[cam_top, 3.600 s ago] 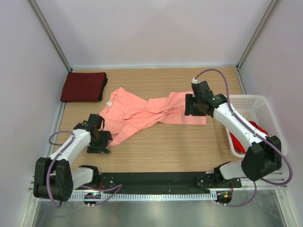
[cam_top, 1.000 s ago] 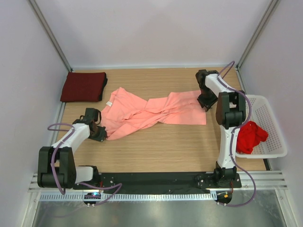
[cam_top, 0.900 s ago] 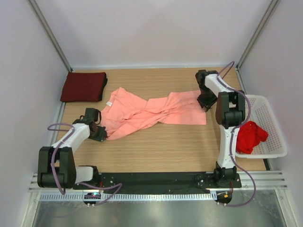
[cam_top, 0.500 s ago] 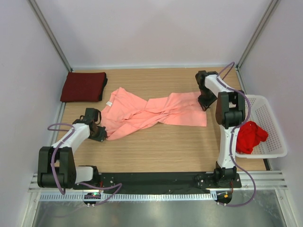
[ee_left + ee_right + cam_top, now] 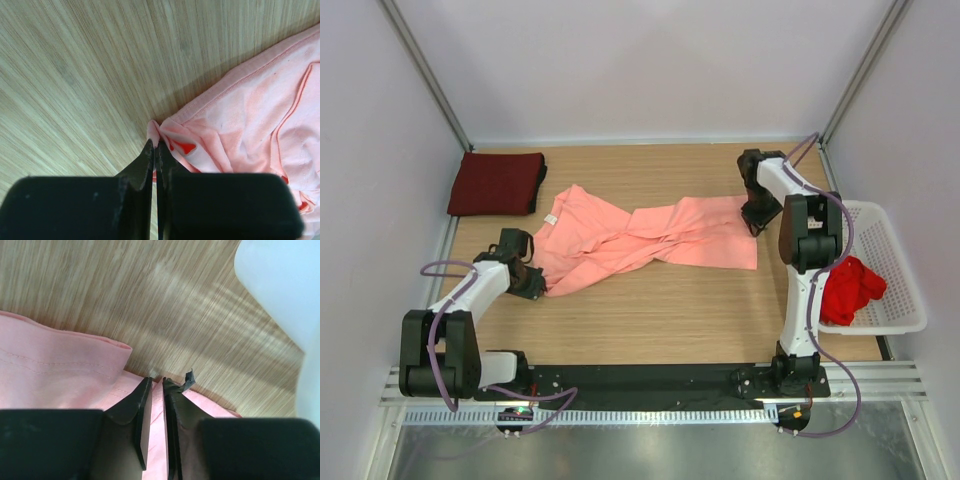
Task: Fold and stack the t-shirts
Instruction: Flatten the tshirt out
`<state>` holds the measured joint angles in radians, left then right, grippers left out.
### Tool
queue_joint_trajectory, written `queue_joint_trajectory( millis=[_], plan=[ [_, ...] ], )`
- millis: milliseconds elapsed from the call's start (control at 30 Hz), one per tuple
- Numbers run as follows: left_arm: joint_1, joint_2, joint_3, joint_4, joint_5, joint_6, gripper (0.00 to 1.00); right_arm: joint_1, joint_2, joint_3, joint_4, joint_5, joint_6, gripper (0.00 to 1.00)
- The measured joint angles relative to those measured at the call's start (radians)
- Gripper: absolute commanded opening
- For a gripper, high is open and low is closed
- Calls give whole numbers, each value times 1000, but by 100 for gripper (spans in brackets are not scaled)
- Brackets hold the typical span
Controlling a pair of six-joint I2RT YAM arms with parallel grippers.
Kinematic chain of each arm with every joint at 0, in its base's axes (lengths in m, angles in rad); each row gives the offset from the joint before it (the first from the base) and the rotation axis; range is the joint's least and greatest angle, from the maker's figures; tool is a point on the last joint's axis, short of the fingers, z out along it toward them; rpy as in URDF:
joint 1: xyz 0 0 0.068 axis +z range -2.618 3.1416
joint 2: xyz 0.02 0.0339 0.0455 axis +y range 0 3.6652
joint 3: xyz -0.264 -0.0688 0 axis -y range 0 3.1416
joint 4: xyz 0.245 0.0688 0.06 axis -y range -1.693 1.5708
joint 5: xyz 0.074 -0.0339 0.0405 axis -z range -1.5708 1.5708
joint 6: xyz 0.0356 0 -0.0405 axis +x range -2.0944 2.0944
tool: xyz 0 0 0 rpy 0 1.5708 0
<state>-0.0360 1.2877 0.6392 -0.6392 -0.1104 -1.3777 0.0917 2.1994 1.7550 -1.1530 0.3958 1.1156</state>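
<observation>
Change: over the last second my right end effector (image 5: 156,386) narrows to a slit, pinching the middle of the right edge of the pink shirt (image 5: 650,235). Both ends look gripped, so I judge it ready to stretch flat.
Left end effector (image 5: 154,151): pressed together, pinching the near left hem.
Pink shirt: crumpled, mid-surface (image 5: 660,310).
Maroon shirt (image 5: 498,183): folded, far left.
Red shirt (image 5: 845,288): in basket (image 5: 880,212).

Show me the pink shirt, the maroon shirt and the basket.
pink shirt (image 5: 650,235): top view, middle of the cloth
maroon shirt (image 5: 497,183): top view, centre of the fold
basket (image 5: 880,225): top view, bare mesh at far end
</observation>
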Motion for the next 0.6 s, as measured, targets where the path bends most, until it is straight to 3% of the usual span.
queue_joint_trajectory(
  millis=[600],
  plan=[
    [0, 0, 0, 0, 1, 0, 0, -4, 0, -18, 2, -51, -45, 31]
  ],
)
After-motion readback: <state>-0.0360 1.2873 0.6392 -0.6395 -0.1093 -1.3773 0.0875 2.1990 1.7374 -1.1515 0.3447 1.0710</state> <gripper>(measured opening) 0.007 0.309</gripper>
